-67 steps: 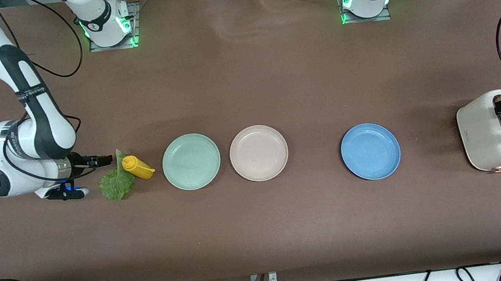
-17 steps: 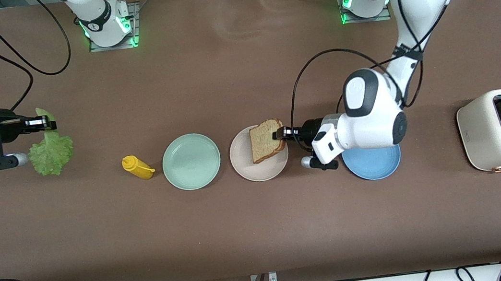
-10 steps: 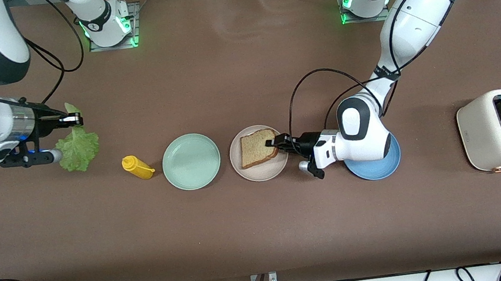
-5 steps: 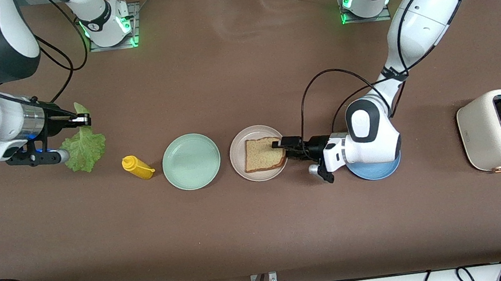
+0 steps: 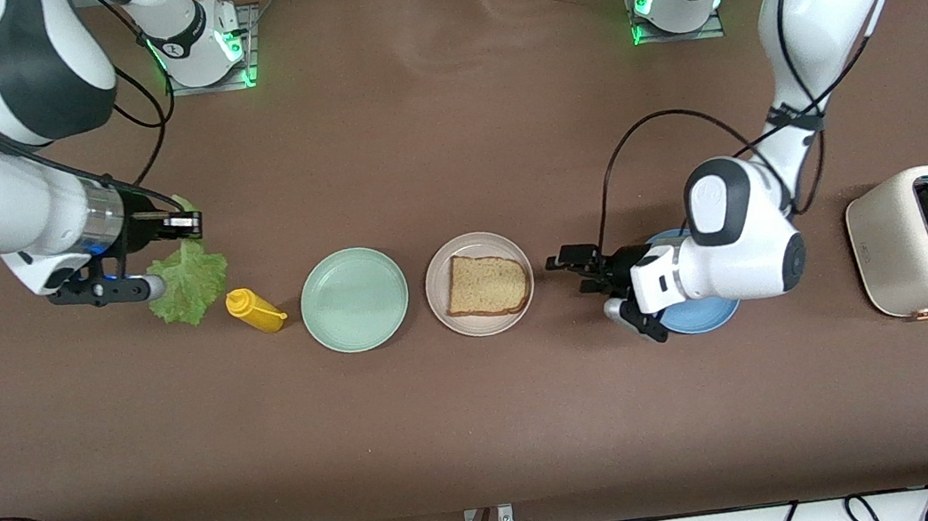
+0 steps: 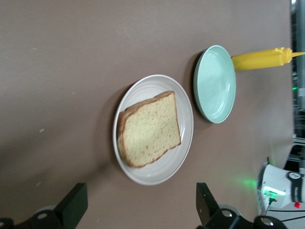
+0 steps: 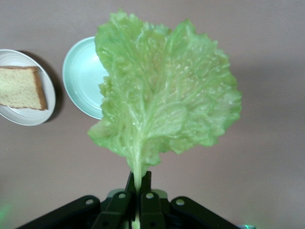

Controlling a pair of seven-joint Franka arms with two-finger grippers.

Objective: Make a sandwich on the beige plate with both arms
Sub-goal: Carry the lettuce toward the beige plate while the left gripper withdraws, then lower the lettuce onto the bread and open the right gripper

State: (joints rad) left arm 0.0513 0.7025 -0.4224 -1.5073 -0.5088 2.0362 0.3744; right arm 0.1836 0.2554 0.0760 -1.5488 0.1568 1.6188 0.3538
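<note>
One ruffled green lettuce leaf (image 5: 187, 282) hangs by its stem from the right gripper (image 5: 184, 226), jaws pinched shut. A square tan bread slice (image 5: 486, 285) lies flat on the round beige plate (image 5: 441, 307). Beside it, the left gripper (image 5: 565, 263) hovers over the brown surface (image 5: 448, 137), jaws wide apart, holding nothing.

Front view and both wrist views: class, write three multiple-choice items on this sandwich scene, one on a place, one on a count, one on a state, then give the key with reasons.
1. Where does the bread slice lie?
A. on the beige plate
B. on the mint-green plate
C. on the blue plate

2. How many plates are on the table?
A. two
B. three
C. four

3. What is the right gripper doing?
A. standing open
B. gripping the lettuce leaf
C. gripping the mustard bottle

Key: 1 A, the slice rests flat there. 2 B, mint-green, beige, blue. 3 B, the right wrist view shows the stem pinched.
</note>
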